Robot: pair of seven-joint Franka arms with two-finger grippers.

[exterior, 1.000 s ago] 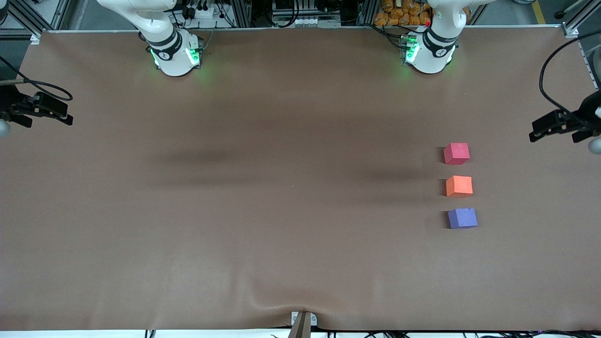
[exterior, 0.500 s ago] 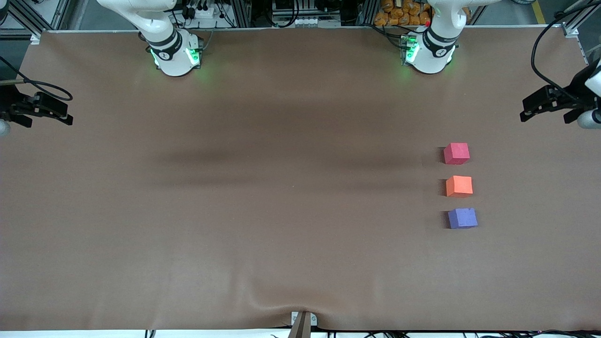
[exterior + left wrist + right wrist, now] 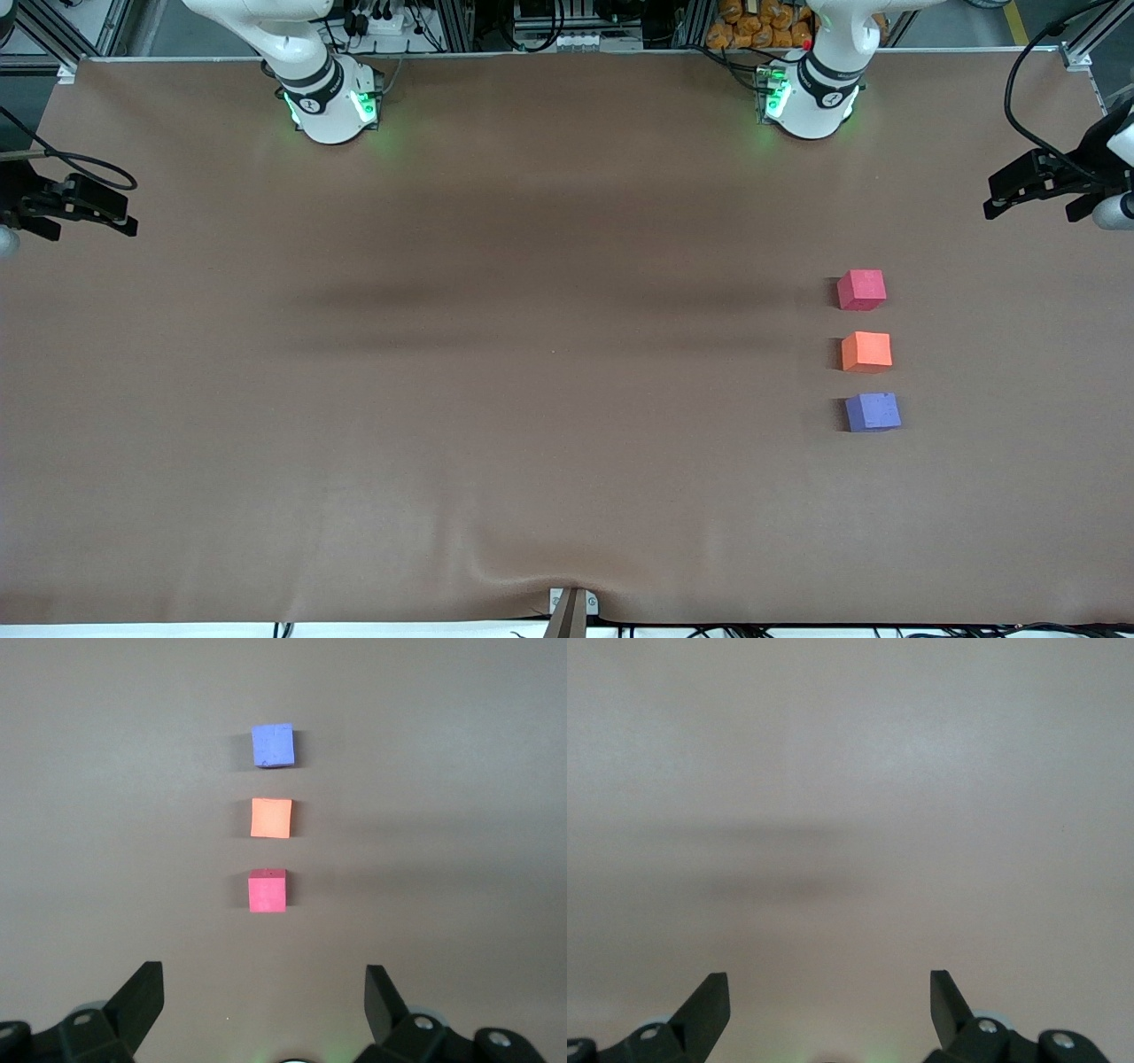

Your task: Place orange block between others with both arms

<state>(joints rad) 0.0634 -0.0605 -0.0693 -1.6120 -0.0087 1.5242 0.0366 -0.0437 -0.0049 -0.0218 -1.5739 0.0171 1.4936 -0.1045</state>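
Front view, lower right: orange block sits between the others; both the left gripper and the right gripper are wide open and empty, well clear of the row.

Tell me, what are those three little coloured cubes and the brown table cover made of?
The orange block, red-pink cube and purple-blue cube look like matte foam: dull, shine-free faces, softly rounded edges. The table cover looks like brown paper or thin cloth, matte, with a wrinkle at its near edge.
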